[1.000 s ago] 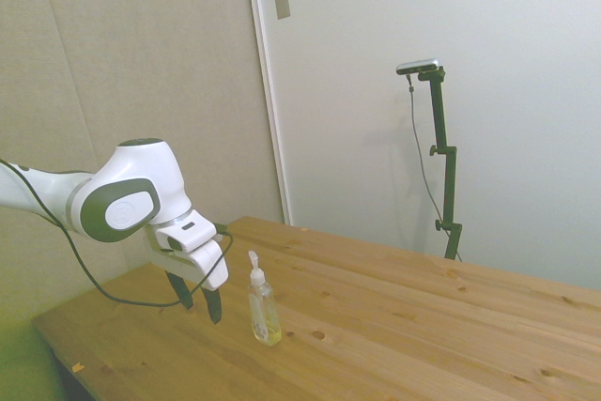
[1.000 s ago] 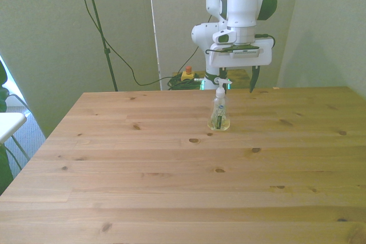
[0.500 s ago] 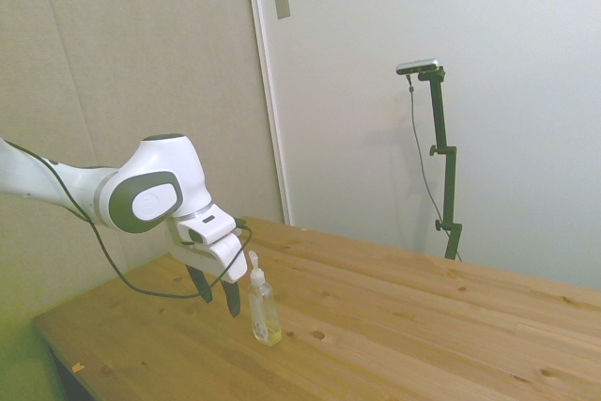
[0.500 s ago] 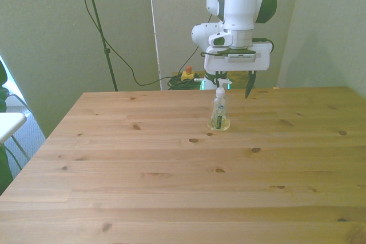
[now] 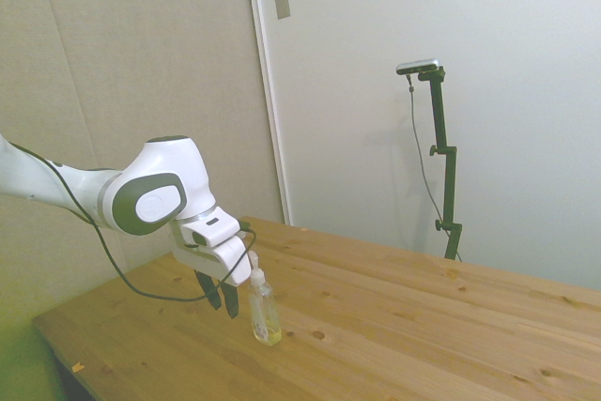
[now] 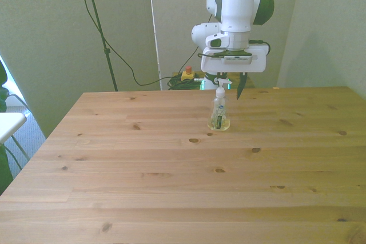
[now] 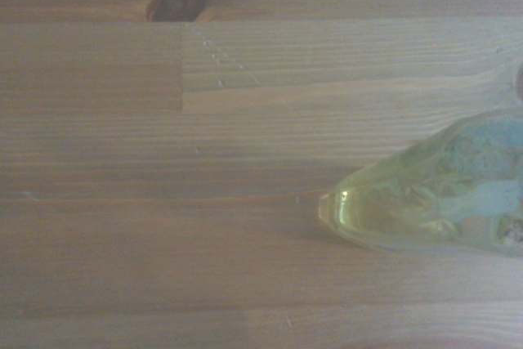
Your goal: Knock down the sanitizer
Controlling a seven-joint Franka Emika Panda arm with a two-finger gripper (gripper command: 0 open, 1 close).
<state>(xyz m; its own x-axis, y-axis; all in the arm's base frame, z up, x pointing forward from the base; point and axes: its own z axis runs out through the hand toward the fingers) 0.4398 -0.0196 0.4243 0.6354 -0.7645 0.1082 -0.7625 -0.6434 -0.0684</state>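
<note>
The sanitizer [image 6: 219, 111] stood upright on the table [image 6: 171, 187], well in from the near edge and closer to the far edge, untouched and free to topple, which suits a task that asks only for a push. Just behind it, toward the far edge, the pincer [image 6: 230, 86] hung low with its fingers pointing down, apart and holding nothing. It sat with its fingertips about halfway up the bottle, probably so that a shove would tip the bottle.

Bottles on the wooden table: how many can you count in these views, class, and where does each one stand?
1. The sanitizer stands upright on the table, toward its far edge, just in front of the gripper. Nothing in view could hide another bottle.
</note>
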